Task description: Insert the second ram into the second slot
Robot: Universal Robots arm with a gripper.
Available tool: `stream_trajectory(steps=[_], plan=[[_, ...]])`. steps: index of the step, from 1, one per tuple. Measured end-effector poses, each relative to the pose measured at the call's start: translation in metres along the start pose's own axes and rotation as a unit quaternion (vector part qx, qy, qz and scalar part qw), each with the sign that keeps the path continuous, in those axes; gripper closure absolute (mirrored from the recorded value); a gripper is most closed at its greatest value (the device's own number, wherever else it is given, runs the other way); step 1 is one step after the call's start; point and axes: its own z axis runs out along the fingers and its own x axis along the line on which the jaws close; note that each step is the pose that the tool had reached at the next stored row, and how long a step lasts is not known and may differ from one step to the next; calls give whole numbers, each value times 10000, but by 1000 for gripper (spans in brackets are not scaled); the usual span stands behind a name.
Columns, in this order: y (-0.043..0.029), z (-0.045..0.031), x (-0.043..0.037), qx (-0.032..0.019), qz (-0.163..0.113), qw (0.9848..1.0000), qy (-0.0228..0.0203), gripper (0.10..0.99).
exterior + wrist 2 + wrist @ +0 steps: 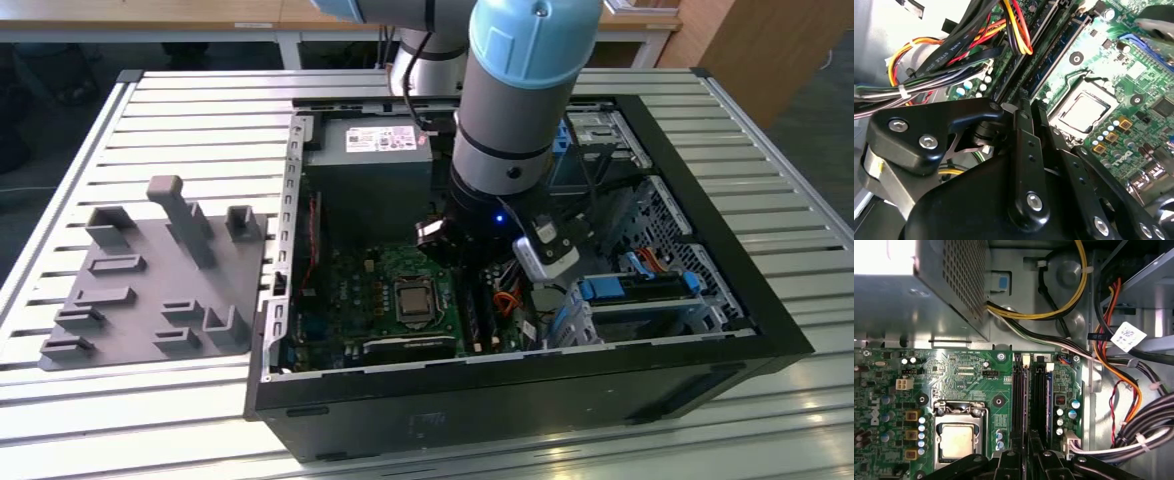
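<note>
Slatted metal tabletop (174, 110) carries the open black computer case (747, 330). My pincer (1026, 452) hangs partly open over the motherboard's memory slots (1040, 400), pressing the thin blue ram stick (1049, 405) down; seating needs straight, even pressure.

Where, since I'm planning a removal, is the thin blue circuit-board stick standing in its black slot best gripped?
Probably its exposed top edge, from straight above, pinching the two flat faces: the blue circuit-board stick stands on edge, with black slots close alongside.
</note>
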Motion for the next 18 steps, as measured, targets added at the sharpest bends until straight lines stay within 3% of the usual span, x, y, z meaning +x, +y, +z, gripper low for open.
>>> stream_trajectory(steps=[7, 8, 12, 18], plan=[[3, -93, 1, 0, 0, 10000, 3, 890], [4, -99, 1, 0, 0, 10000, 4, 957], [3, -98, 0, 0, 0, 10000, 6, 980], [1, -33, -1, -8, -1, 10000, 2, 980]])
